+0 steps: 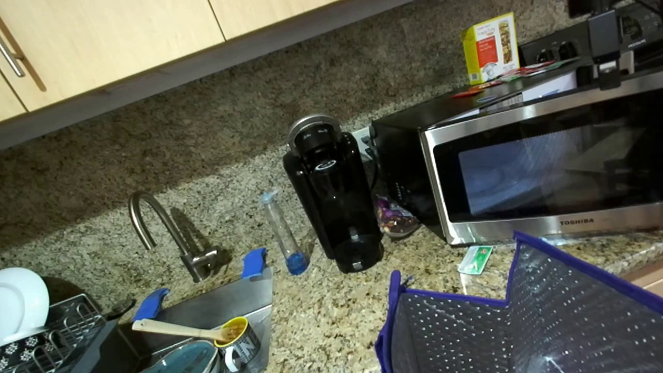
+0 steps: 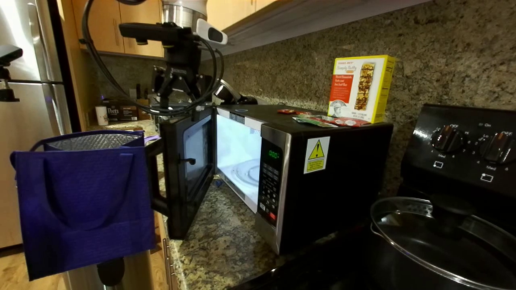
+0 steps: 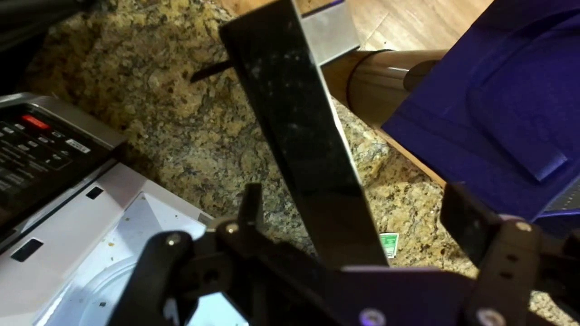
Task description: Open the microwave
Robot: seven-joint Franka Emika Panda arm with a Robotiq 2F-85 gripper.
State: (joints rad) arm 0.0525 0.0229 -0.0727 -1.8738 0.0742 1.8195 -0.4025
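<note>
The steel and black microwave stands on the counter and shows in both exterior views [image 1: 409, 171] [image 2: 334, 197]. Its door [image 2: 175, 193] is swung wide open, and the lit white interior [image 2: 238, 145] with the glass turntable shows. The door's outer face [image 1: 538, 176] faces an exterior view. My gripper [image 2: 177, 100] points down over the door's top edge near the hinge side. In the wrist view, the gripper's fingers [image 3: 353, 199] are wide apart, one on each side of the door edge [image 3: 299, 122], holding nothing. The door handle [image 3: 333, 34] is away from the fingers.
A purple insulated bag [image 2: 84, 197] hangs close to the door's handle side. A bar box [image 2: 358, 88] and packets [image 2: 322, 121] lie on top of the microwave. A black coffee maker [image 1: 336, 207] stands beside it. A lidded pot [image 2: 443, 245] sits on the stove.
</note>
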